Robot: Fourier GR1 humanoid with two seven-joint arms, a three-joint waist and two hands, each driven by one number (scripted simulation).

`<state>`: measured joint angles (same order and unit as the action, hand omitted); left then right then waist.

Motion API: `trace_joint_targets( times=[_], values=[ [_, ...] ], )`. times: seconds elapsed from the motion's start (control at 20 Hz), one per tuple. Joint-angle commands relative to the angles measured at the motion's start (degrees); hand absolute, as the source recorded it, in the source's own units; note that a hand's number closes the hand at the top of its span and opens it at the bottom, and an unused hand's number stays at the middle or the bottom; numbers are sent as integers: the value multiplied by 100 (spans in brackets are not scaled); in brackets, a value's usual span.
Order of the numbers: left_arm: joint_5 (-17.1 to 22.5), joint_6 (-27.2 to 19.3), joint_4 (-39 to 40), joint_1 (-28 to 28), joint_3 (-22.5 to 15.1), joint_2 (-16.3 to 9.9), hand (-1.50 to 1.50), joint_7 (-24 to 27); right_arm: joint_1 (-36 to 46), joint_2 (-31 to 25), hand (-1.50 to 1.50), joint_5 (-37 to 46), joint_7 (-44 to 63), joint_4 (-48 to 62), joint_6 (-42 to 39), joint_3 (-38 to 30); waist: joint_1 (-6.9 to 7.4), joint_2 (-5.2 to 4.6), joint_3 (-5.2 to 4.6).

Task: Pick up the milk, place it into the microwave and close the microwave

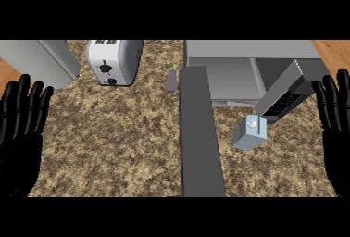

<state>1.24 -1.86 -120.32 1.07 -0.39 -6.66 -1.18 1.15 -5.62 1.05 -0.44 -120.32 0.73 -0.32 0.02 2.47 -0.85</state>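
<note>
Both hands rest spread at the view's edges, left hand (24, 115) and right hand (335, 111). Upright on the counter (116, 152), the milk (249, 133) stands before what seems the microwave (239, 74), its door (198, 134) open. Approach with the right, curling around the carton's sides.

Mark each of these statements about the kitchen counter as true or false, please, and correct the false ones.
1. The microwave door is open. True.
2. The right hand holds the milk. False: the milk stands on the counter, apart from that open hand.
3. The eggplant lies between the toaster and the microwave. True.
4. The milk is inside the microwave. False: it is on the counter in front of it.
5. The left hand is shut. False: its fingers are straight.
</note>
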Motion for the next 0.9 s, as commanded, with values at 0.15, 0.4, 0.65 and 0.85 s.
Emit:
trace_joint_targets(
  times=[0.15,0.4,0.65,0.85],
  values=[
    [-627,-187,-100,332,-706,479,-150,538,-17,-98,-150,-438,242,-154,-237,-235,-5,-242,86],
    [-15,-751,-331,583,-631,655,-150,-257,-202,-63,-150,-626,952,-867,-472,375,17,-231,84],
    [-39,-733,-350,1711,-1182,662,-150,832,-1253,86,-150,-431,527,-1185,-674,584,1,-234,85],
    [311,-206,-955,2659,-1085,564,-150,1041,-1511,58,-150,-250,829,-1796,-615,662,22,-227,83]
  ],
)
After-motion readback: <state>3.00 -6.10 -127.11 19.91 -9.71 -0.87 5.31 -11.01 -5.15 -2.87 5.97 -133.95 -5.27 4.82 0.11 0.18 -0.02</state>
